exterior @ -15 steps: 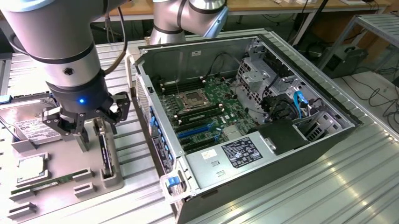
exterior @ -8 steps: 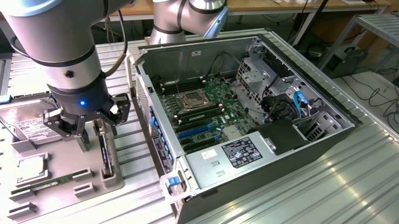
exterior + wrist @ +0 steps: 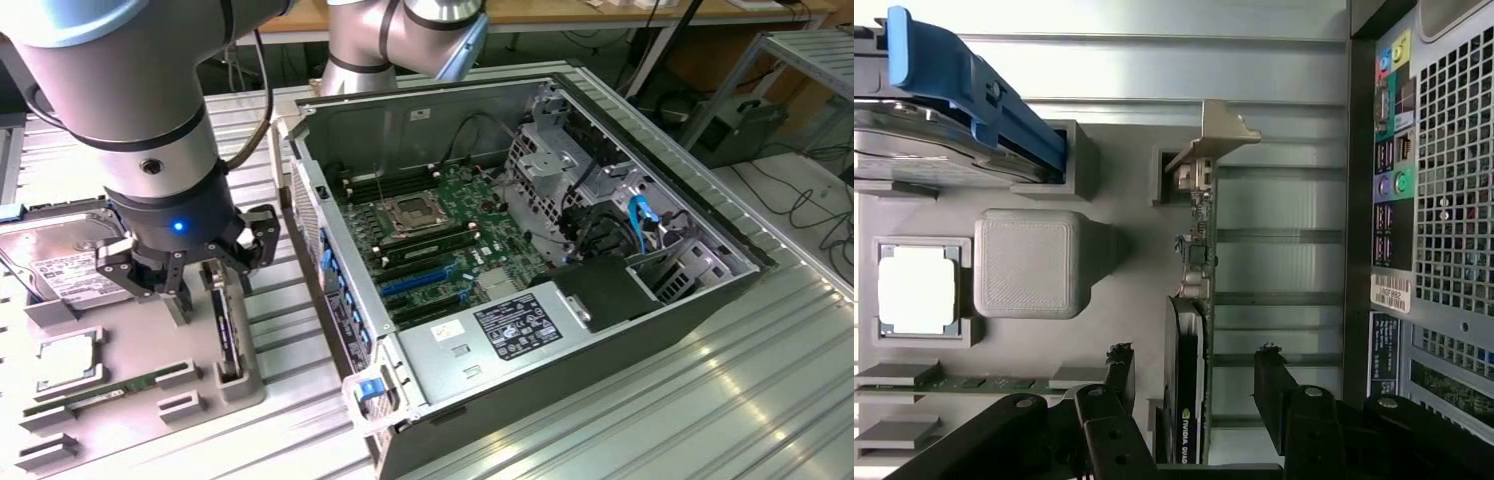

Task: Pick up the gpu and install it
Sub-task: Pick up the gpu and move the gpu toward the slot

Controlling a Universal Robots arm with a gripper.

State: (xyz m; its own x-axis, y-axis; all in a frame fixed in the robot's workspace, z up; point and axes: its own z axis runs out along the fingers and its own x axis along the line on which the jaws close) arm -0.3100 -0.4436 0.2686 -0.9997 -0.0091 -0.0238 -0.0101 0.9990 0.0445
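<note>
The gpu (image 3: 223,325) stands on its long edge in a slot of the grey holder tray (image 3: 144,345), at the exterior view's left of the open computer case (image 3: 694,215). In the wrist view the gpu (image 3: 1197,260) shows edge-on: silver end bracket, thin green board, black cooler block. My gripper (image 3: 198,285) hangs just above it and is open. One of its black fingers (image 3: 1120,375) stands on each side of the cooler, apart from it, and the gripper (image 3: 1196,385) holds nothing.
The tray (image 3: 1134,200) also carries a hard drive (image 3: 67,262) with a blue bracket (image 3: 964,85), a processor chip (image 3: 916,290) and a memory stick (image 3: 114,392). Inside the case lies the motherboard (image 3: 447,225) with blue card slots (image 3: 420,285). The case's rear panel (image 3: 1439,190) is close beside the tray.
</note>
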